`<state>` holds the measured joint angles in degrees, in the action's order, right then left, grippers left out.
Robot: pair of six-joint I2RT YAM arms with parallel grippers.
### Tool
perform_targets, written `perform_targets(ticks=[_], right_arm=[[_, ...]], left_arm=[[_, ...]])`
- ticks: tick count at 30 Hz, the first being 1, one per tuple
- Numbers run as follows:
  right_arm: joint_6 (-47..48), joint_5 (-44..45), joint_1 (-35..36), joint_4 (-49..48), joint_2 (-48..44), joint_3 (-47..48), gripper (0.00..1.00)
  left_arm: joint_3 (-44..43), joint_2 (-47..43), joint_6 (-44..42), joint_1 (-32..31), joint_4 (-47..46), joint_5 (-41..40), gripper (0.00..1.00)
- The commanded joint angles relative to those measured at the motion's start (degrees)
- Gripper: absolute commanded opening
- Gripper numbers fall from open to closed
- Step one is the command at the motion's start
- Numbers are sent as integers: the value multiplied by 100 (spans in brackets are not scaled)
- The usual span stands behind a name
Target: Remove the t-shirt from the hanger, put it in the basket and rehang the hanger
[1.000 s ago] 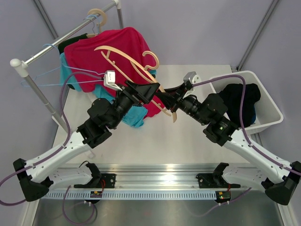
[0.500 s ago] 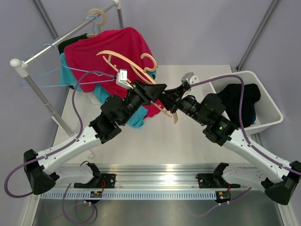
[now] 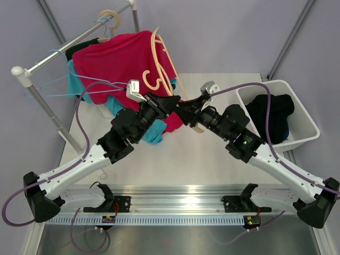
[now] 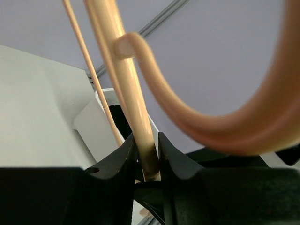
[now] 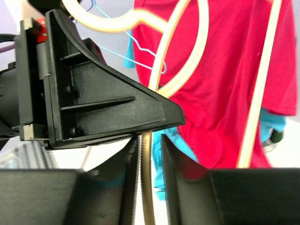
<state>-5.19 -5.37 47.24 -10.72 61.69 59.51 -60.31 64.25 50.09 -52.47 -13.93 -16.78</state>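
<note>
The peach hanger (image 3: 158, 53) stands upright over the table's middle with no cloth on it. My left gripper (image 3: 178, 103) is shut on its bar (image 4: 136, 108), and the hook (image 4: 211, 126) curves close to that wrist camera. My right gripper (image 3: 187, 109) meets it from the right. The same bar (image 5: 147, 187) runs between the right gripper's (image 5: 150, 145) fingers, against the serrated one with a gap to the other, so it is slightly open. The red t-shirt (image 3: 122, 58) hangs from the rail behind the hanger and fills the right wrist view's background (image 5: 234, 70).
A teal shirt (image 3: 154, 130) hangs under the red one. The clothes rail (image 3: 64, 48) runs along the back left with another wooden hanger (image 3: 109, 18) and blue wire hangers (image 3: 58, 85). At the right stands a white bin (image 3: 305, 114) holding a dark garment (image 3: 271, 114).
The left gripper moved right and closed on the hanger's bar. The hanger swung up from lying across both arms to upright. The right gripper's jaws eased slightly.
</note>
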Motion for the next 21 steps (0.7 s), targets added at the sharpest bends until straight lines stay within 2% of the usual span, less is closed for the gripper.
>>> perform_targets(ticks=[1, 3, 7, 9, 10, 11, 17, 21], right_arm=[[-104, -7, 13, -1, 10, 8, 42], [-122, -61, 13, 44, -43, 0, 44], [-61, 245, 13, 52, -149, -27, 34], [-9, 221, 13, 201, -131, 26, 34], [9, 142, 13, 254, -131, 26, 36], [18, 80, 13, 281, -148, 9, 45], [-43, -402, 13, 622, -788, -176, 66], [-306, -571, 22, 782, -1264, -281, 69]], left_arm=[[-173, -316, -305, -71, 30, -299, 0], [-235, -325, -411, -71, 223, -422, 0], [-244, -308, -544, -71, 295, -397, 0], [-226, -299, -544, -71, 242, -318, 0], [-244, -299, -570, -71, 259, -318, 0], [-270, -290, -605, -71, 303, -352, 0], [-709, -237, -860, -71, 1373, -878, 0], [-824, -369, -921, -71, 2103, -1520, 0]])
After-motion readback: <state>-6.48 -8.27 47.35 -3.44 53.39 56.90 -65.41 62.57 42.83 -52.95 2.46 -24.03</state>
